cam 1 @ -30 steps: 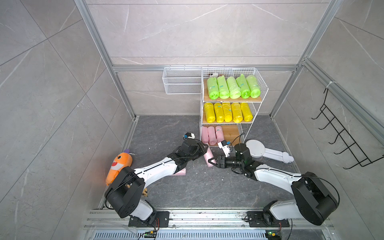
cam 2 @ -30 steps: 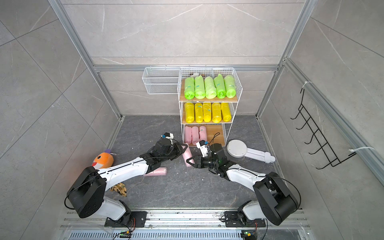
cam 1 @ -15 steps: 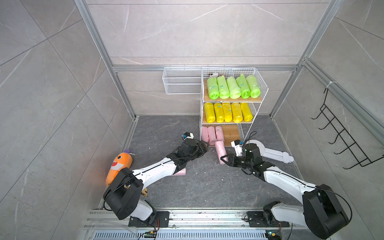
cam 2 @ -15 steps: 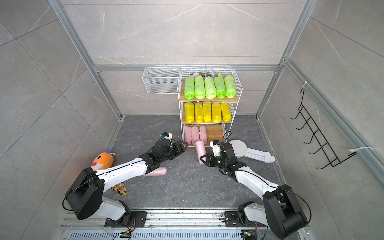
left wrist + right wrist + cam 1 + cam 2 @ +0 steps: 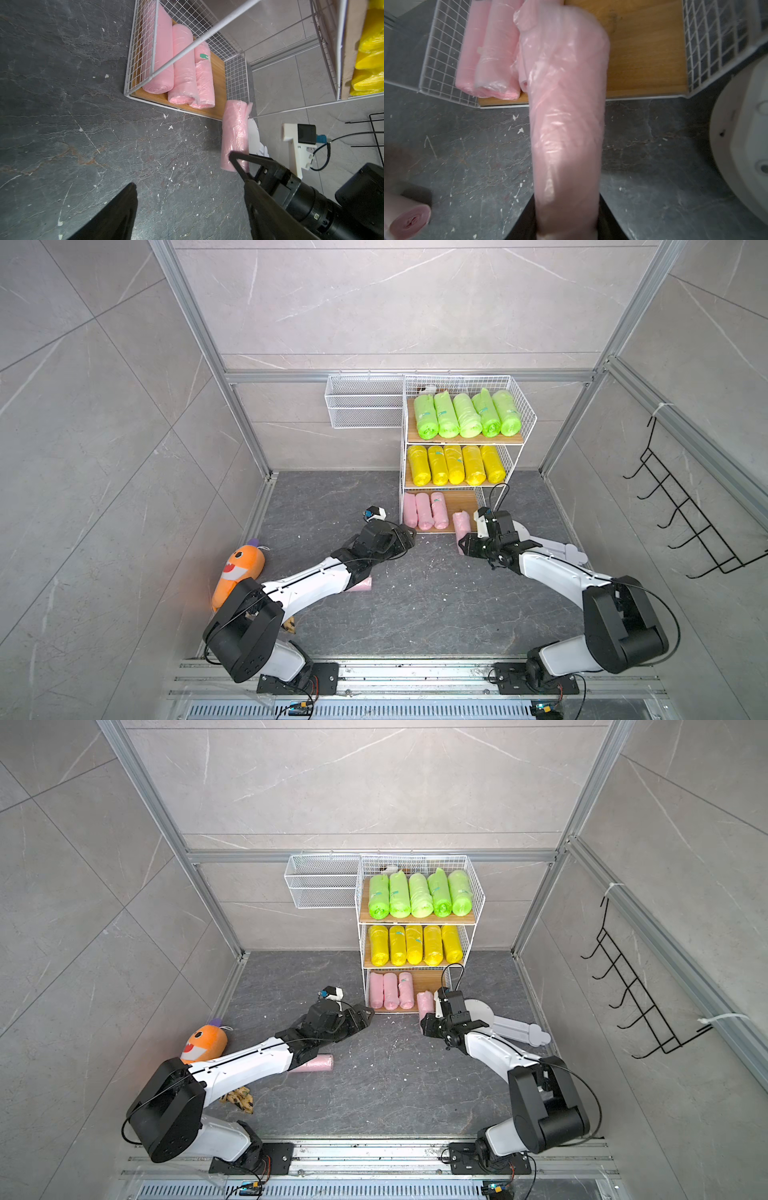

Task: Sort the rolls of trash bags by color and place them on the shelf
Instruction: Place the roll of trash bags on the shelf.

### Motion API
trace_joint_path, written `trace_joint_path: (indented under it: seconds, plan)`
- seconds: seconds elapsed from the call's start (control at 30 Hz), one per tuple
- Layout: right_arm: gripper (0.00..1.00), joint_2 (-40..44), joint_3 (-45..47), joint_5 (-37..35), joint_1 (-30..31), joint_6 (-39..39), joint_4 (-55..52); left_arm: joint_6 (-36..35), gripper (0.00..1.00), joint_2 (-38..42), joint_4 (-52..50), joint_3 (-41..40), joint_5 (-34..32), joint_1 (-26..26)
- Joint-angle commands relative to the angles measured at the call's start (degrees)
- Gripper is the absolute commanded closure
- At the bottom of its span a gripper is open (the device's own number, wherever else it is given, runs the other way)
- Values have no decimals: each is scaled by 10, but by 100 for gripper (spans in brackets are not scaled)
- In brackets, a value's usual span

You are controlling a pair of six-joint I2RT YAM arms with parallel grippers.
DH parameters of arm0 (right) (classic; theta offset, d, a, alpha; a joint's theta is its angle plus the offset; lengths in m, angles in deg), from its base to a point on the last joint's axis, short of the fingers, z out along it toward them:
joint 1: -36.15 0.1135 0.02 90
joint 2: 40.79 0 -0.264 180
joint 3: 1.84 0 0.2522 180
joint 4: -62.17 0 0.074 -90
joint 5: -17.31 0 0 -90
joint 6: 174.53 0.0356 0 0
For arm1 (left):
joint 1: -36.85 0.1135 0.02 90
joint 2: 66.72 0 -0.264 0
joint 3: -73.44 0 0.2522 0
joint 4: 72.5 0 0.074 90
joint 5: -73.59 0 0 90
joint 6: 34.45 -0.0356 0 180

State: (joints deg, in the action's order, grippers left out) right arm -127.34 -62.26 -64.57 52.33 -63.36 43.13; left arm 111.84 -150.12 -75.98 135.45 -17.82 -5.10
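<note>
- Pink plastic fills our right gripper (image 5: 566,218): its jaws are clamped on the near end of a pink roll (image 5: 566,124), which points lengthwise toward the shelf (image 5: 461,499).
- We see the far end of that roll at the front edge of the shelf's lowest board, over the bare wood beside the three pink rolls (image 5: 424,510) that lie there side by side. Whether it rests on the board we cannot tell.
- Our left gripper (image 5: 189,187) hangs just in front of the shelf's near left corner, jaws spread wide and holding nothing, over the dark floor (image 5: 83,124).
- Above the pink tier we count five yellow rolls (image 5: 455,464) on the middle board and five green rolls (image 5: 467,414) on the top one.
- One last pink roll (image 5: 316,1064) lies on the floor well in front of the shelf, partly under our left arm.
- Farther out from the shelf we see a white long-handled object (image 5: 511,1027) on the floor, a wire basket (image 5: 361,406) on the back wall, a plush shark (image 5: 239,568) and a hook rack (image 5: 685,510).
</note>
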Motion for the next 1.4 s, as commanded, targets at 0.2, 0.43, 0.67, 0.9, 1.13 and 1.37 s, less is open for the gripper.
trace_joint_path:
  seconds: [0.2,0.43,0.67,0.9,1.13,1.37]
  plan:
    - [66,-101,-64,-32,-10,-8,73,-13,17,2,5,2,14,2]
    - [66,-154,-114,-33,-10,-5,75,-18,17,-8,0,12,19,2]
    - [65,-203,-163,-27,-13,0,73,-21,17,-22,-1,19,29,2]
    - [61,-226,-191,-31,-14,8,75,-22,17,-26,-2,18,35,2]
    - [58,-247,-214,-37,-14,16,78,-23,17,-30,0,18,38,2]
    - [54,-261,-231,-41,-14,21,82,-22,17,-29,-1,14,38,2]
